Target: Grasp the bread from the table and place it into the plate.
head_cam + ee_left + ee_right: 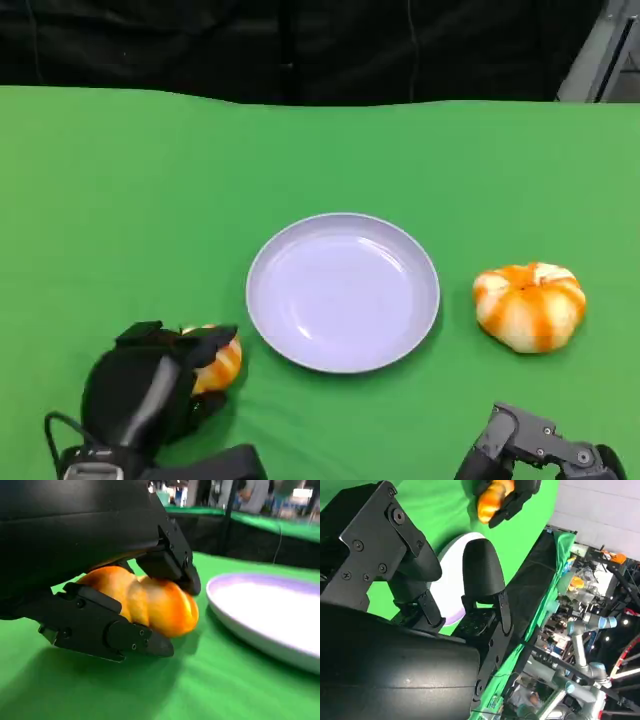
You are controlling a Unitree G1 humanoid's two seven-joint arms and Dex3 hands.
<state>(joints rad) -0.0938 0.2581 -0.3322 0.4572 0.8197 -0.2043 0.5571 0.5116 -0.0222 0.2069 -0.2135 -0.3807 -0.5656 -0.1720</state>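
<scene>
We've got the left hand [150, 385] closing around the glossy orange-and-white bread roll [150, 605] on the green table [120, 200], just beside the round lilac plate [343, 290]; bun's rounded, so it may squirt out if squeezed; right hand [540, 445] idle, closure unclear.

Your left hand [150, 385] sits low at the near left with its fingers [115, 632] still closing around what it is about to grip, while your right hand [540, 445] waits at the near right, fingers apart, holding nothing.
</scene>
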